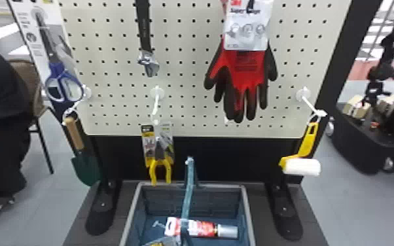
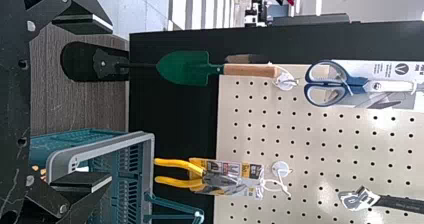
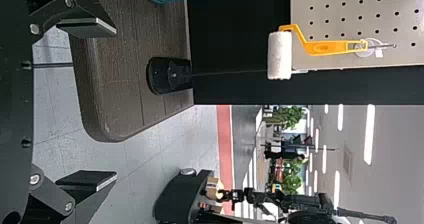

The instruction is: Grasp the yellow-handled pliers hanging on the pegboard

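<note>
The left gripper (image 2: pixel 107 101) has its fingers spread wide and empty; beyond them its wrist view catches the yellow-handled pliers (image 2: pixel 200 175) hanging on the pegboard (image 2: pixel 320 149), low centre in the head view. The right gripper (image 3: pixel 112 104), equally spread, faces a paint roller (image 3: pixel 280 54) instead.

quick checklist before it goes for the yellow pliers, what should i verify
1. Yellow-handled pliers hanging on the white hook: ok.
2. Left gripper open: ok.
3. Pliers centred between the left gripper's fingers: not ok, they line up with one finger.
4. Gap between the handle tips and the basket: cannot tell.
5. Right gripper open, over by the paint roller, away from the pliers: ok.
</note>
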`<control>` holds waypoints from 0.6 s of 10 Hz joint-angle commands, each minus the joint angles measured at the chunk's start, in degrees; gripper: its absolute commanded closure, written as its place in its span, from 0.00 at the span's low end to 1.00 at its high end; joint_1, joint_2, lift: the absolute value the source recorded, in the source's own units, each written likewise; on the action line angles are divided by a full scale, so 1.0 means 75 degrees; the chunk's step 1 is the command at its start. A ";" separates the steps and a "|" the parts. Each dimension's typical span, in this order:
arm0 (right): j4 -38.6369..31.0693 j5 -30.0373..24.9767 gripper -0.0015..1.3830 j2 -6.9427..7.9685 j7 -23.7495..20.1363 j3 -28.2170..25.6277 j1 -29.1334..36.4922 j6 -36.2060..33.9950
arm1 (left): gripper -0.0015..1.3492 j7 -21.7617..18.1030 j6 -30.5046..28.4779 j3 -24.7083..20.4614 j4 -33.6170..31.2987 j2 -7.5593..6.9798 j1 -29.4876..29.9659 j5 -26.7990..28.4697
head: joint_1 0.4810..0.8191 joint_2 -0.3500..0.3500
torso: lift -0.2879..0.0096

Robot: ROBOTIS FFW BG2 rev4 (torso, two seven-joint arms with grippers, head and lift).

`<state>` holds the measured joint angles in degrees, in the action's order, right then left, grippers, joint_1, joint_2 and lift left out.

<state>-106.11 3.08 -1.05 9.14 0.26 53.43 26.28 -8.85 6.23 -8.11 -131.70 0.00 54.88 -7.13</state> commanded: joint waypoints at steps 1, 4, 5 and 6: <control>0.0000 0.0000 0.19 0.0000 0.0000 0.0000 0.0000 0.0000 | 0.18 -0.0062 -0.0022 -0.0044 0.0000 0.0020 -0.0029 0.0001 | 0.20 0.50 | 0.63; -0.0019 0.0000 0.19 0.0000 0.0000 0.0000 0.0049 0.0000 | 0.18 -0.0144 -0.0045 -0.0079 0.0000 0.0020 -0.0062 0.0037 | 0.20 0.50 | 0.63; 0.0000 0.0000 0.19 0.0000 0.0000 0.0000 0.0049 0.0000 | 0.18 -0.0144 -0.0069 -0.0079 0.0000 0.0020 -0.0078 0.0037 | 0.20 0.50 | 0.63; 0.0000 0.0012 0.19 0.0012 0.0000 0.0000 0.0049 0.0000 | 0.18 -0.0215 -0.0139 -0.0114 0.0000 0.0020 -0.0128 0.0037 | 0.20 0.50 | 0.63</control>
<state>-106.12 3.08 -1.02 9.14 0.26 53.80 26.28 -10.42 5.49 -8.81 -131.70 0.00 54.14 -6.85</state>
